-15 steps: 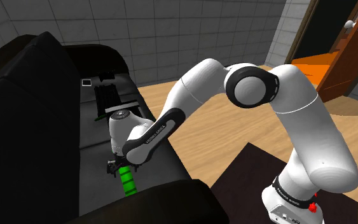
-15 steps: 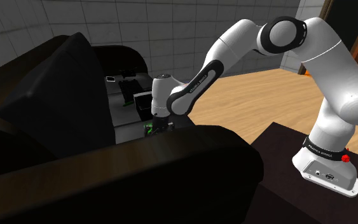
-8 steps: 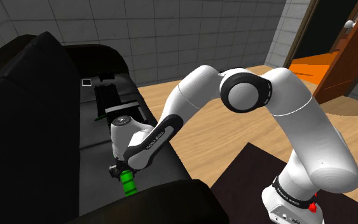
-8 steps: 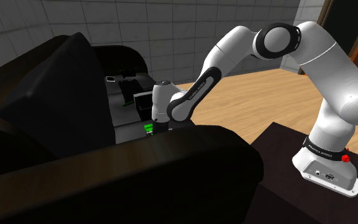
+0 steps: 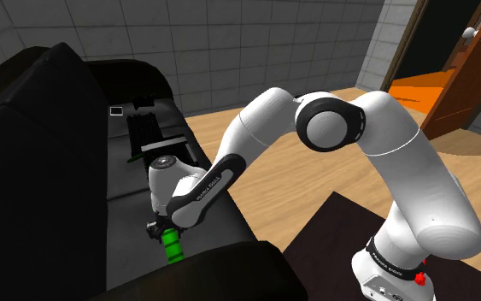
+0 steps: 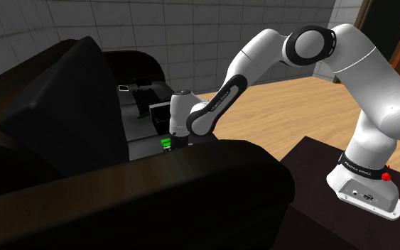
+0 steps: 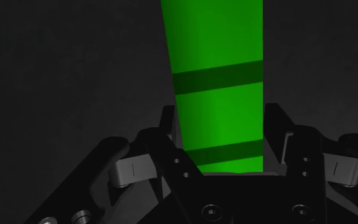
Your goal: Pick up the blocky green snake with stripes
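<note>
SOFA PICKUP: The Franka arm's black gripper (image 7: 219, 137) pinches the striped green snake (image 7: 215, 63) across its blocky body. Its fingers are pressed to either flank near one end, a hold that looks suited to a straight lift. The toy lies flat on the black sofa's seat cushion (image 5: 127, 214) directly beneath the hand, its banded length running out ahead of the fingertips. Beyond the gripper, further along the seat, sit a dark boxy object (image 5: 155, 135) and a small white-edged item (image 5: 115, 110). Behind the arm are a wooden floor (image 5: 272, 197), a grey tiled wall (image 5: 230, 43) and an open brown door (image 5: 469, 68).
</note>
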Action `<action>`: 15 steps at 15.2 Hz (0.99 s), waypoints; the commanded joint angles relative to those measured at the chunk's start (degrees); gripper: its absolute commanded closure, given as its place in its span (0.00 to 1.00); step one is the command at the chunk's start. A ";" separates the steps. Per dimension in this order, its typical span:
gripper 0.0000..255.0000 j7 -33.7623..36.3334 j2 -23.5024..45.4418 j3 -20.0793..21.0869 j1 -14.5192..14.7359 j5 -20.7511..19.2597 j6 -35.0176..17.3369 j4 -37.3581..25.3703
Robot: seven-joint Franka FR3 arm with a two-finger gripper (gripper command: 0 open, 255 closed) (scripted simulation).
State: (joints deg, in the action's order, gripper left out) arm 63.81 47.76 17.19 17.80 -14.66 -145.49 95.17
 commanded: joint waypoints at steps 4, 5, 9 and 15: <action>1.00 -0.09 -1.69 0.49 -0.38 0.44 1.23 0.52; 1.00 -0.14 -2.28 0.66 -0.52 0.58 1.64 0.71; 1.00 -0.38 -4.61 1.35 -1.04 1.18 3.37 1.32; 1.00 -0.79 -7.91 2.35 -1.78 2.16 6.15 1.83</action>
State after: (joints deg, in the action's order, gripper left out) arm 63.10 40.45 19.36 16.16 -12.67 -139.80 96.89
